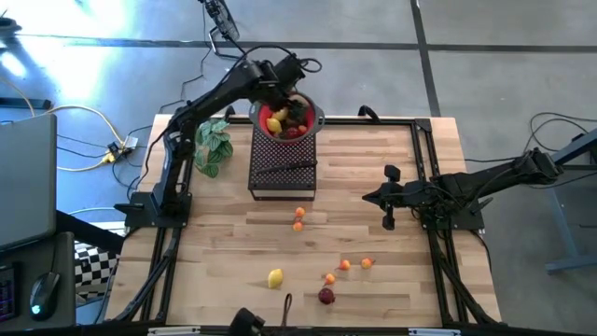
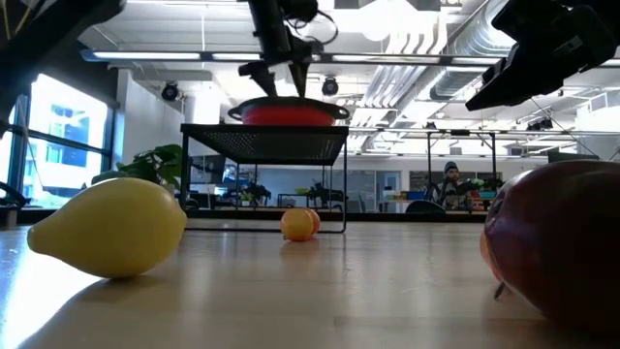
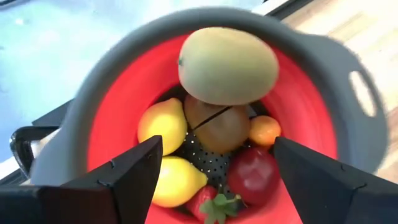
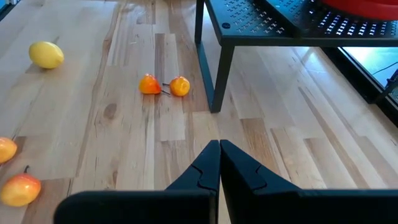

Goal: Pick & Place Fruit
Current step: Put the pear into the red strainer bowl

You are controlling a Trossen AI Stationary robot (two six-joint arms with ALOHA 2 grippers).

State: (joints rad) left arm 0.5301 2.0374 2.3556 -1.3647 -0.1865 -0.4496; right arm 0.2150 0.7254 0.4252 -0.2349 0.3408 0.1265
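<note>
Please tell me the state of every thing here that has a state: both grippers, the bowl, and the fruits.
left gripper: fingers open, above the red bowl, holding nothing
right gripper: fingers shut, empty, waiting over the table
red bowl: upright on the black rack, partly filled with fruit
olive-green fruit: on top of the pile
lemon: loose on the table
dark red fruit: loose on the table

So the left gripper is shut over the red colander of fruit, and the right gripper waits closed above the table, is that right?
Not quite: the left gripper is open, not shut. The left wrist view shows its fingers spread wide above the red colander of fruit. The rest holds: the right gripper waits closed above the table.
</note>
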